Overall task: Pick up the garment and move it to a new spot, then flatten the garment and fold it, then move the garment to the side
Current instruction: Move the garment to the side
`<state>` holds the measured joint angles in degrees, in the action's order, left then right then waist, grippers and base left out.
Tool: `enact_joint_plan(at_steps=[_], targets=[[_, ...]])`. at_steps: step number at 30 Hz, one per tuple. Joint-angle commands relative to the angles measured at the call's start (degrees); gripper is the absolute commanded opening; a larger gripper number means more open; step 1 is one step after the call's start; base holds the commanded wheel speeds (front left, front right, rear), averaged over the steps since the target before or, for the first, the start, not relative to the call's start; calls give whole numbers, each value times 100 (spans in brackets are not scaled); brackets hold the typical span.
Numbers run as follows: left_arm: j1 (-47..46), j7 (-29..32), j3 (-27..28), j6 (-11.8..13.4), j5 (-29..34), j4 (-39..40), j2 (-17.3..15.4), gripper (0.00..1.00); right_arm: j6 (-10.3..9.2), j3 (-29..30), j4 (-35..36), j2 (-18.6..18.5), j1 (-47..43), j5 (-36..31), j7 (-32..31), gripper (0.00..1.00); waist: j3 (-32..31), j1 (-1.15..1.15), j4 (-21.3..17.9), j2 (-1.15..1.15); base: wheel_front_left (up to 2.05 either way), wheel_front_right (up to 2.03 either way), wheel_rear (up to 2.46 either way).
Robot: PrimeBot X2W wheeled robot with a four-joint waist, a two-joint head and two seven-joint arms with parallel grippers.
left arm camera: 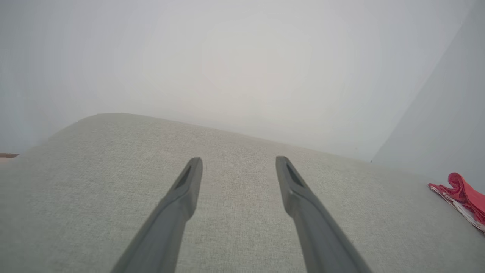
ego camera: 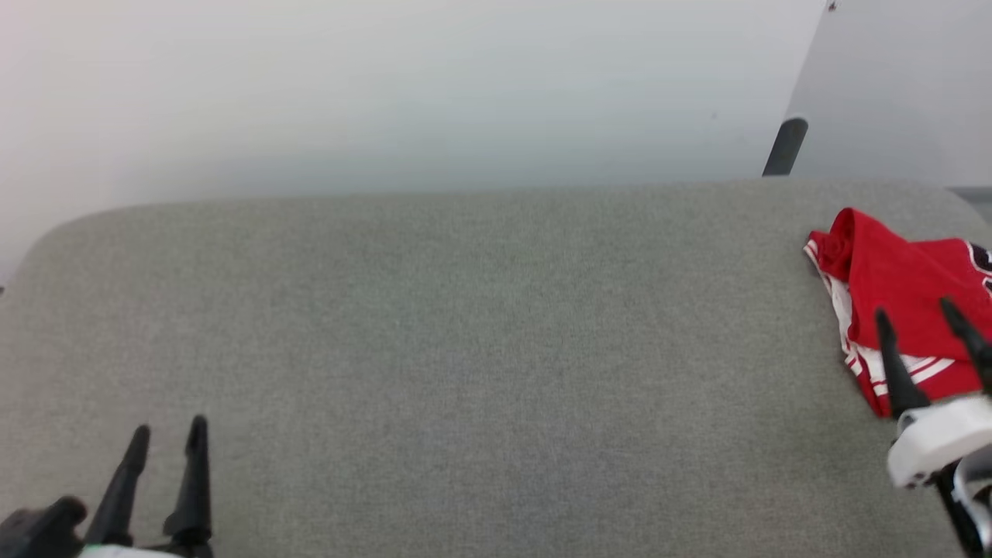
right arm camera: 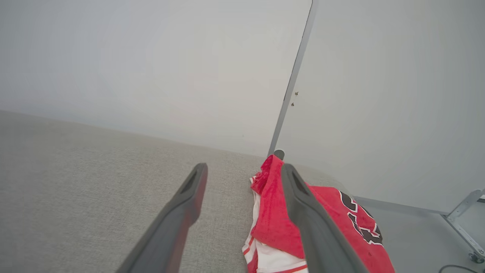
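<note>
Head view: a crumpled red jersey with white trim lies at three o'clock on the grey fabric table (ego camera: pixel 465 349). The right gripper (ego camera: pixel 914 308) hangs over it, not touching, wide open and empty; the left gripper (ego camera: pixel 170 425) is open and empty at seven o'clock. Pick-up looks pending: lower, then pinch a fold.

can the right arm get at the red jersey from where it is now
Probably yes: the right gripper hangs open by the garment at the grey surface's right end, and nothing lies between its fingers and the cloth.
</note>
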<state>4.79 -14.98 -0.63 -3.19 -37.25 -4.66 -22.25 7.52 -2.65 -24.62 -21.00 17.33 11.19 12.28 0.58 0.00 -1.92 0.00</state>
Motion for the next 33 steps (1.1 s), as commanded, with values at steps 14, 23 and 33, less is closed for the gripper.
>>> enact_joint_plan(at_steps=[14, 23, 33], targets=[[590, -17, 704, -240, 262, 96, 297, 100, -6, 209, 930, 689, -1153, -176, 187, 100, -260, 0, 63, 0, 0, 0, 0], [657, -11, 786, -386, 426, -38, 394, 100, -6, 281, 1314, 1019, -1722, -278, 242, 100, -279, 0, 64, 0, 0, 0, 0], [653, -11, 759, -438, 465, -43, 406, 100, -6, 279, 1476, 1142, -1940, -322, 256, 100, -276, 0, 44, 0, 0, 0, 0]])
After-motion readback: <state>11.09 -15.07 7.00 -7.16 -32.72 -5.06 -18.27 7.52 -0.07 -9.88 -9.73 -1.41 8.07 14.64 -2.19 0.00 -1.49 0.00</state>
